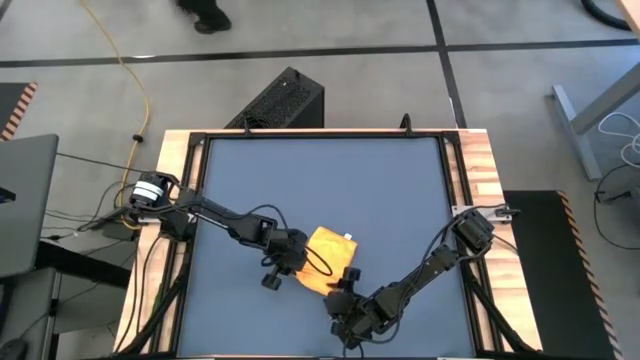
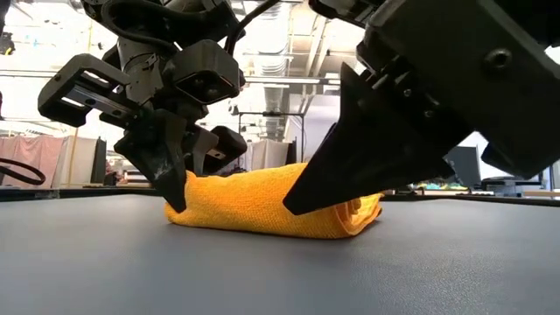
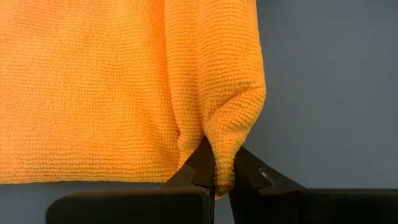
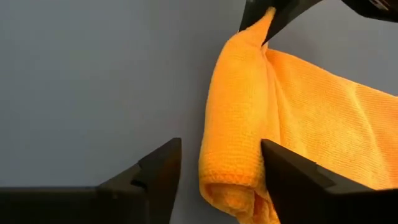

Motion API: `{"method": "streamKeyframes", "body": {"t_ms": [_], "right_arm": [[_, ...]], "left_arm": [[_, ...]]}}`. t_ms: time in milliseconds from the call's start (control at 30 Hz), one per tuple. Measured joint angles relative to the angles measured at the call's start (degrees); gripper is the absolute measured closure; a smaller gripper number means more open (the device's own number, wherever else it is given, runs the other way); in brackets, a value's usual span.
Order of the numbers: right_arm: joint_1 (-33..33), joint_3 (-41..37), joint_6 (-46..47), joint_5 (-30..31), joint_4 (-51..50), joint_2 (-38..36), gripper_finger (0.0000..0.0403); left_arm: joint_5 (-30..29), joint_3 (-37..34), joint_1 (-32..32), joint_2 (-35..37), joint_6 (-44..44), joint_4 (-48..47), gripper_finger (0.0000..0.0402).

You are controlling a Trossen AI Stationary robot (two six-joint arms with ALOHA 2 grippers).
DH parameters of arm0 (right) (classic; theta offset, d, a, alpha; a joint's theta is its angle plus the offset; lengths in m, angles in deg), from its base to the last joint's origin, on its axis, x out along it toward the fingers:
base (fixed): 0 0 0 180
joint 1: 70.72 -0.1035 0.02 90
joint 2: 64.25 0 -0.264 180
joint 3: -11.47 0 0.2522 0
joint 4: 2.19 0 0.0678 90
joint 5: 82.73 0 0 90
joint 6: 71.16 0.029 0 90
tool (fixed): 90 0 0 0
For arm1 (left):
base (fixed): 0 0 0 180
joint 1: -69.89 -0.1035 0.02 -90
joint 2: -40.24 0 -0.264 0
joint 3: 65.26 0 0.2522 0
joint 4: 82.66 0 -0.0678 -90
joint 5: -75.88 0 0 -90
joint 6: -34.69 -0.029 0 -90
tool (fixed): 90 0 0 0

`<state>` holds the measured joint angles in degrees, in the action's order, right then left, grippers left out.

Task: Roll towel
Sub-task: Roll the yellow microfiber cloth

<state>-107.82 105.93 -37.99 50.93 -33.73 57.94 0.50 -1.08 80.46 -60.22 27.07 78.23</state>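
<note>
The yellow towel (image 1: 325,258) lies on the grey table top, partly rolled. A roll (image 4: 233,124) runs along one edge and the flat part (image 3: 87,93) is spread beside it. A small white tag (image 1: 348,237) shows at its far edge. My left gripper (image 3: 222,183) is at the towel's left end, shut on one end of the roll; it also shows in the low view (image 2: 175,194). My right gripper (image 4: 221,177) is open at the towel's near right end, with its two fingers on either side of the roll's other end (image 4: 227,186). My left gripper pinches the pointed end of the roll (image 3: 225,163) between its two fingertips. The fingers slant down from the table's left side. The pinched tip is bunched into a narrow fold and the rest of the towel lies on the table. My right gripper stands astride the roll's other end; I cannot tell whether a finger (image 4: 292,180) touches the cloth.
A black frame (image 1: 480,170) borders the grey table. A black box (image 1: 282,100) stands beyond the far edge. Cables and a yellow cord (image 1: 130,80) lie on the floor at the left. A person's feet (image 1: 205,15) show far behind the table.
</note>
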Motion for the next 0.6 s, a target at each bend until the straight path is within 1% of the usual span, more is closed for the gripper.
{"method": "streamKeyframes", "body": {"t_ms": [133,333,400,500,600], "right_arm": [[0.0,0.0,4.0,-0.3,-0.2,0.0,0.0231],[0.0,0.0,9.5,-3.2,-0.7,-0.1,0.0347],[-0.2,0.3,11.4,-4.1,-2.2,-0.3,0.0378],[-0.5,1.3,15.8,-5.2,-4.4,-1.1,0.038],[-1.3,2.6,20.0,-5.2,-5.9,-1.3,0.0367]], "left_arm": [[0.0,0.0,0.0,0.0,-0.2,0.0,0.0393],[0.0,0.0,0.0,0.0,-1.2,1.4,0.0393],[0.0,-0.1,0.0,0.2,-2.0,1.8,0.0393],[-0.3,-0.1,0.0,0.6,-2.6,2.8,0.0393],[-0.1,-0.1,0.0,1.1,-2.7,3.3,0.0393]]}}
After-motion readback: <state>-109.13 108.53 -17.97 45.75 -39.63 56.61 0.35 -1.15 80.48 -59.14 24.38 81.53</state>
